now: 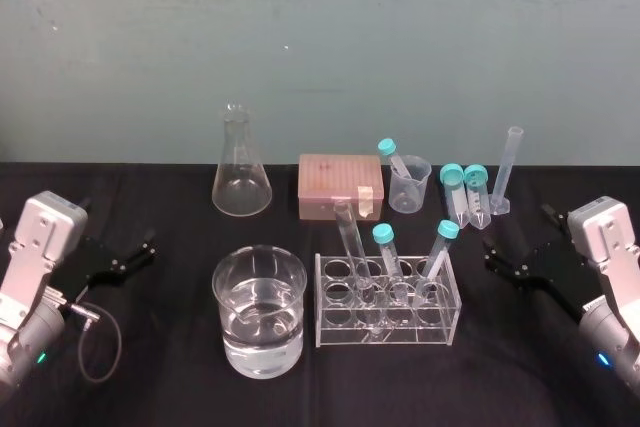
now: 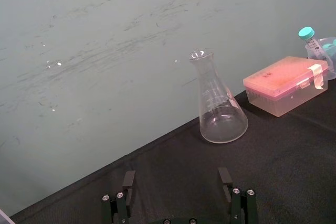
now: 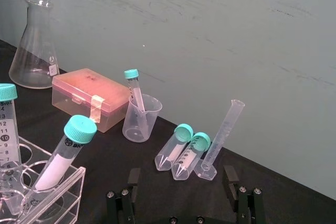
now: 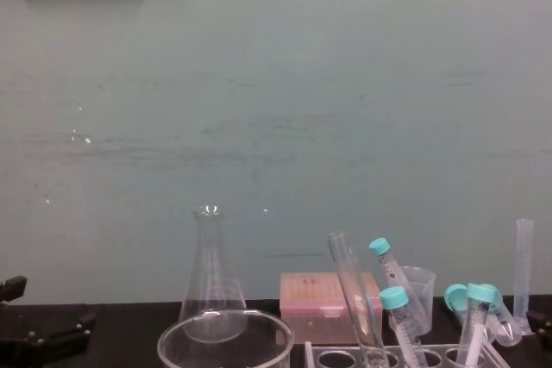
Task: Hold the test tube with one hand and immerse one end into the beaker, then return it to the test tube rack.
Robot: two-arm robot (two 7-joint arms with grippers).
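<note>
Leftmost of the tubes in the rack, the test tube (image 1: 355,262) leans in a hole in the second column from the left of the test tube rack (image 1: 410,332), mouth up (easy to pinch, I judge). Just beside the rack's left end stands the beaker (image 1: 225,297), part-filled with clear liquid, making the dip short. Left pincer (image 2: 178,179) and right pincer (image 3: 181,174) hover wide open, empty, near the tabletop's side edges.
</note>
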